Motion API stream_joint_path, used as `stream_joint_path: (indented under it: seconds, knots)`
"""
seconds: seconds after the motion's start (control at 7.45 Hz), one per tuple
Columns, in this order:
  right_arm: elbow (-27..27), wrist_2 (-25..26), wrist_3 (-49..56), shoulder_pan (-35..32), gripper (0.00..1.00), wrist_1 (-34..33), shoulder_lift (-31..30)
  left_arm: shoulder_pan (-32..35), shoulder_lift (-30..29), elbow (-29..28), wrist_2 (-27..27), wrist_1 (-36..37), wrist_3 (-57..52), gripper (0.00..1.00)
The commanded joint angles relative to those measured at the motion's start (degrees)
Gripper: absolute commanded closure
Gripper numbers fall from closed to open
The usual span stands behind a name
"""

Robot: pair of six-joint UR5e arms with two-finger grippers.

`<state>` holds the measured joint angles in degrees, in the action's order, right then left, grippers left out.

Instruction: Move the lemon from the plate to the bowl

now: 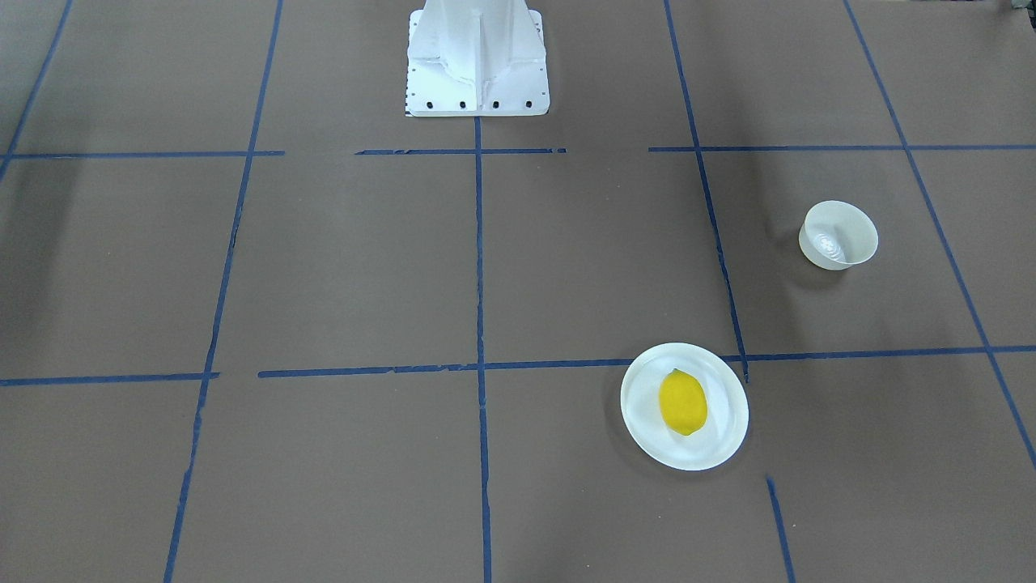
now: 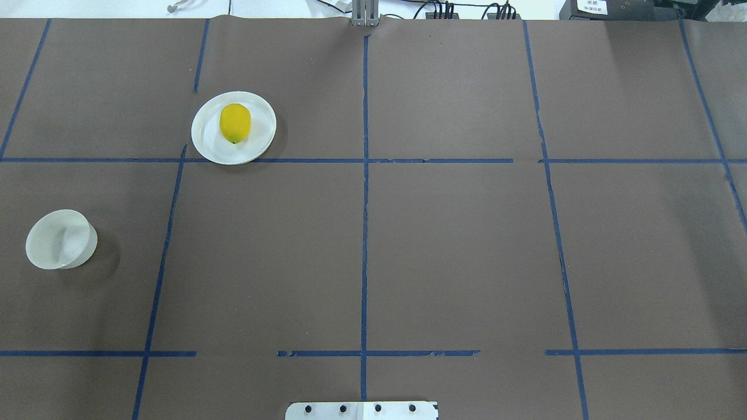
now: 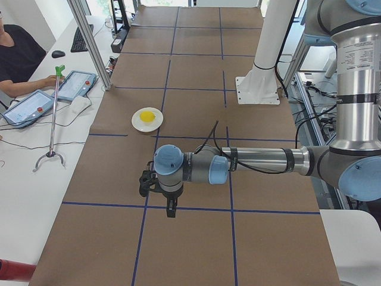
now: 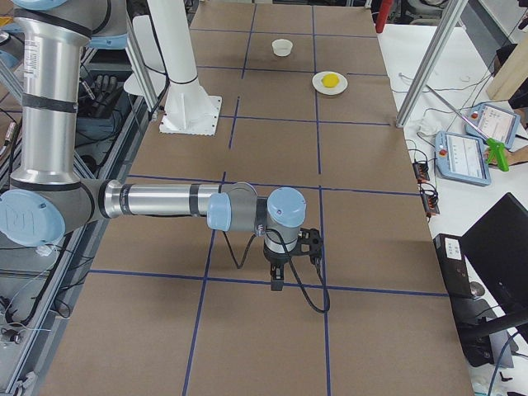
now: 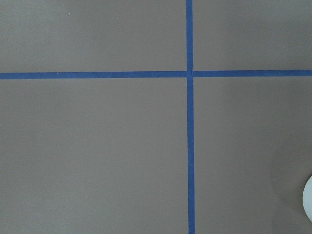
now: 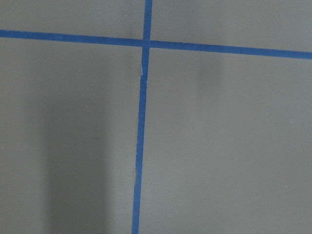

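Lemon on plate, far from left pincer and right pincer; clenched or released, unclear.

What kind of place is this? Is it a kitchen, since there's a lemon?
Not a kitchen, most likely a robot lab. A big robot arm reaches over a table marked with blue tape lines, and a person sits by control tablets.

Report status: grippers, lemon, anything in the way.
Left gripper and right gripper over the table, apart from the lemon; open or shut, cannot tell. Lemon on plate, untouched; bowl empty. Nothing seen between plate and bowl.
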<state>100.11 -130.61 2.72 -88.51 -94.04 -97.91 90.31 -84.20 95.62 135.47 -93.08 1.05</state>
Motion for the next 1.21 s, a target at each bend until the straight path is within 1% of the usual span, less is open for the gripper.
stream_joint_path:
  seconds: [0.0, 0.27, 0.4, 0.54, 0.67, 0.8, 0.94, 1.07]
  knots:
    - [0.0, 0.0, 0.0, 0.0, 0.0, 0.0, 0.0, 0.0, 0.0, 0.0, -0.1, -0.3, 0.1, 0.0]
    - [0.0, 0.0, 0.0, 0.0, 0.0, 0.0, 0.0, 0.0, -2.6, -0.4, 0.4, -0.3, 0.7, 0.0]
    - [0.0, 0.0, 0.0, 0.0, 0.0, 0.0, 0.0, -0.2, -6.8, 0.0, 0.8, -0.2, 0.8, 0.0]
    - [0.0, 0.0, 0.0, 0.0, 0.0, 0.0, 0.0, -0.7, -8.8, 1.9, 2.3, -0.9, 0.6, 0.0]
    - [0.0, 0.0, 0.0, 0.0, 0.0, 0.0, 0.0, -2.8, -11.7, 2.1, 4.0, -3.4, 0.7, 0.0]
    - [0.0, 0.0, 0.0, 0.0, 0.0, 0.0, 0.0, -7.2, -13.1, 3.2, 3.9, -5.0, 1.6, 0.0]
    - [0.0, 0.0, 0.0, 0.0, 0.0, 0.0, 0.0, -14.4, -16.4, 3.2, 3.0, -4.7, 5.8, 0.0]
    - [0.0, 0.0, 0.0, 0.0, 0.0, 0.0, 0.0, -18.1, -19.0, 3.3, -0.9, -4.7, 12.1, 0.0]
